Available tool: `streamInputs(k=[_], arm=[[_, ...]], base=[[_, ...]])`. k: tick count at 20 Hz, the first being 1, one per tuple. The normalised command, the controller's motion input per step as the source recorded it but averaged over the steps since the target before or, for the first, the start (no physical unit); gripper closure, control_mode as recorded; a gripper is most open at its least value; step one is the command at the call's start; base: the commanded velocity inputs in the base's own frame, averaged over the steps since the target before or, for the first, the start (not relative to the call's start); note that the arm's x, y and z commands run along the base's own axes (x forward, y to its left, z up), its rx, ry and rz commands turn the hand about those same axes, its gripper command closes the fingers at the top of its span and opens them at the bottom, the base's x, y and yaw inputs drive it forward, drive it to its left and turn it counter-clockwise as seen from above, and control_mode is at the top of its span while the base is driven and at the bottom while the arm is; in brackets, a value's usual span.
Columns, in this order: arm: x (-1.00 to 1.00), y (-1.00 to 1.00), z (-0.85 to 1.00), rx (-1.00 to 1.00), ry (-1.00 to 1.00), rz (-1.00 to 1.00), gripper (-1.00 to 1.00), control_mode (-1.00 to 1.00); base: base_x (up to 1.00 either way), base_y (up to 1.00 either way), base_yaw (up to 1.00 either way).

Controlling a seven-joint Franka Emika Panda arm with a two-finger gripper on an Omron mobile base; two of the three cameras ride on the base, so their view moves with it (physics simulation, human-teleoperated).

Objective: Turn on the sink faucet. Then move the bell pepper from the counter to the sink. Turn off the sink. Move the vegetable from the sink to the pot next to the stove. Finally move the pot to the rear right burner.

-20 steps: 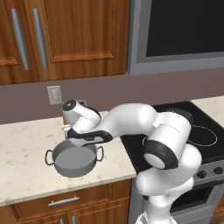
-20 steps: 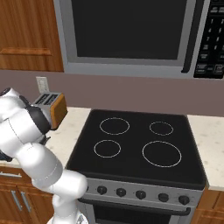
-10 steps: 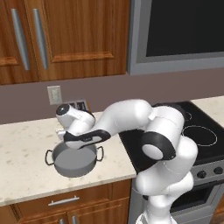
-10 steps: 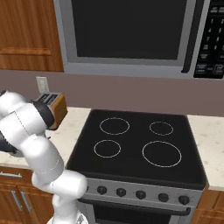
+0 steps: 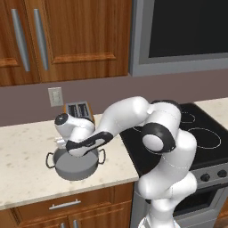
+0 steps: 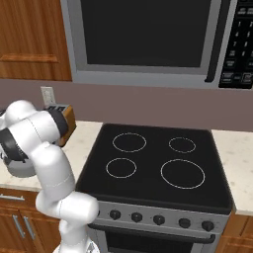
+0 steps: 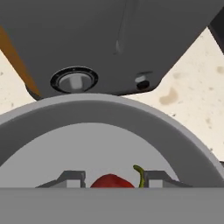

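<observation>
While the arm bends low over the grey pot (image 5: 75, 165) on the beige tabletop (image 5: 26, 164) beside the stove (image 6: 158, 163), the pincer (image 7: 113, 178) is clamped on the red bell pepper (image 7: 111, 181), held inside the pot's rim. A toaster (image 5: 78, 109) stands just behind.

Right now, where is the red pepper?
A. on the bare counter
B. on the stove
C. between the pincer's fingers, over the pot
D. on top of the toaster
C: in the hand view the red pepper sits between the pincer fingers, inside the rim of the grey pot.
</observation>
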Motion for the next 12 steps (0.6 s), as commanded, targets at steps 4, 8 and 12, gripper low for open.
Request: streamInputs(k=[4, 8, 12], arm=[[0.00, 0.02, -0.25, 0.03, 0.00, 0.00, 1.00, -1.00], [-0.04, 0.00, -0.21, 0.05, 0.00, 0.00, 1.00, -1.00], [-0.03, 0.00, -0.23, 0.04, 0.00, 0.00, -1.00, -1.00]], base=[[0.00, 0.00, 0.00], [0.00, 0.00, 0.00], [0.00, 0.00, 0.00]])
